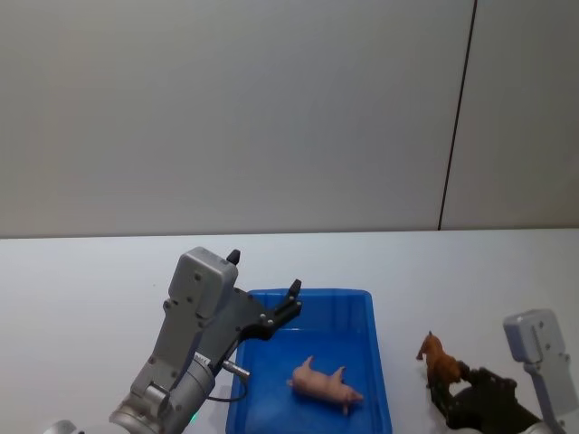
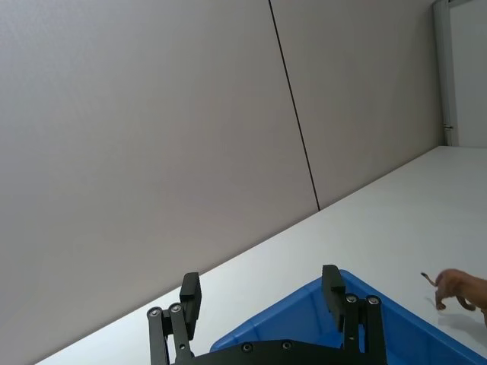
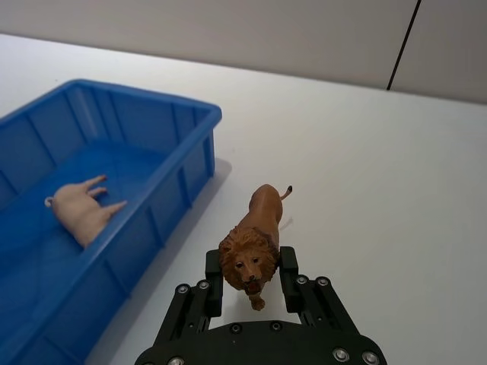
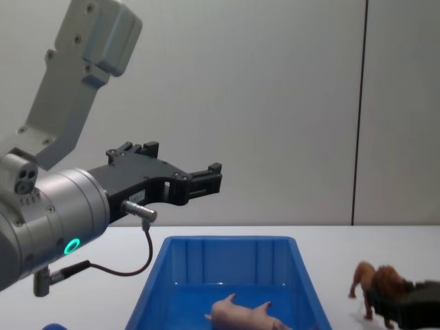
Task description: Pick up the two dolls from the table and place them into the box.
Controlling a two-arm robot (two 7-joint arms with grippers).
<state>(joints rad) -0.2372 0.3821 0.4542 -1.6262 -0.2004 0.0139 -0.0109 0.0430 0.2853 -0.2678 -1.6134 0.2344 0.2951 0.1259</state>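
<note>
The pale pink pig lies on its side inside the blue box on the white table. The brown lion is held just off the table, right of the box. My right gripper is shut on the lion, its fingers pressed against the mane on both sides while the paws hang just off the table. My left gripper hangs open and empty above the box's far left corner. The chest view shows the pig in the box and the lion at the right gripper.
A plain grey wall with a dark vertical seam stands behind the table. Bare white tabletop stretches left of the box and beyond the lion.
</note>
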